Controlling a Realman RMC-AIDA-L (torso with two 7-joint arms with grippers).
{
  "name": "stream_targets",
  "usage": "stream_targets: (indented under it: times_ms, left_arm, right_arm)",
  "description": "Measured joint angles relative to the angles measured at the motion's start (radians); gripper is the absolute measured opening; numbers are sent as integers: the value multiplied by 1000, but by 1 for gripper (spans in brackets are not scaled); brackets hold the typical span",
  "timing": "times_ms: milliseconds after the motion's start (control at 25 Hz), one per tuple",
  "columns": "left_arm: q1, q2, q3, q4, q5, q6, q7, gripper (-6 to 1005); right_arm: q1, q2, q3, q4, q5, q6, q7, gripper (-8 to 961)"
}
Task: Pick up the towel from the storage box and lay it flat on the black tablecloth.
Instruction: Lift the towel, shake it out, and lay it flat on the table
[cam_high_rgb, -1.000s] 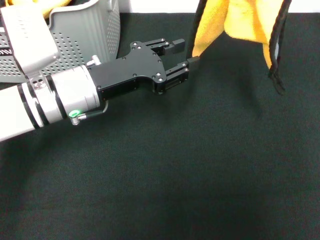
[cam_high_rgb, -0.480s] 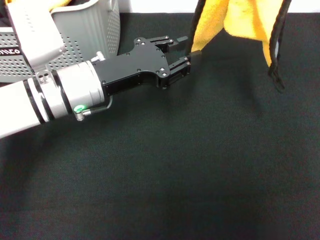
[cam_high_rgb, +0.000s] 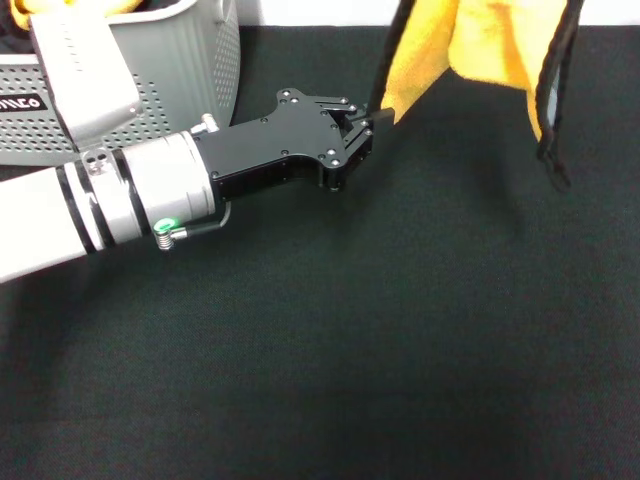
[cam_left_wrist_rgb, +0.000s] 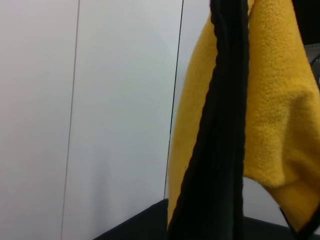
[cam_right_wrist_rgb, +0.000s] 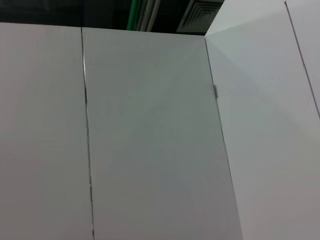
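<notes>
The left end effector (cam_high_rgb: 362, 128) was closing on the lower corner of the towel (cam_high_rgb: 470, 45), its fingers around the black edging where the yellow cloth came to a point. The towel hung in the air from above the head view, well clear of the box (cam_high_rgb: 170, 70) at the far left and dangling over the tablecloth (cam_high_rgb: 400, 330) on the bench. The right end effector was not visible; its wrist camera faced only a pale wall, so presumably it held the towel's top out of sight.

To do this step well, I judged the left arm should take a firm hold on the edging and draw the corner sideways away from the other arm, spreading the folded cloth before lowering it, so no crease got trapped underneath.

Compared with a second before, the fingers had gone from spread apart beside the corner to nearly shut on it, and the arm had advanced slightly toward the towel.
</notes>
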Motion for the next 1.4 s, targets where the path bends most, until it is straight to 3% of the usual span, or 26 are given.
stream_targets:
  times_ms: [160,280,400,600,880,1000,1240,1400]
  left_arm:
    - [16,1,-10,0,-30,31,-1,74]
    - [37,4,-76,13,-50,114,-3,40]
    - [47,22,-180,57,-18,231,-59,39]
    - [49,53,-275,186,59,324,-181,36]
    - [85,47,-386,485,159,384,-347,28]
    - [84,43,-425,553,193,384,-385,28]
    - [17,43,-471,554,277,372,-417,29]
    - [-25,36,-513,535,344,362,-414,29]
  right_arm:
    - [-19,4,-2,4,-6,-14,1,18]
    - [-53,-1,-8,9,-15,-20,1,19]
    - [-88,-6,-5,19,-31,-30,-1,19]
    - [-129,-18,-7,20,-65,-72,3,19]
    - [-174,-32,37,10,-70,-111,7,20]
    - [-176,-32,86,10,-73,-132,3,20]
    - [-133,-46,103,13,-84,-117,-30,21]
    - [-126,-40,104,17,-124,-116,-53,22]
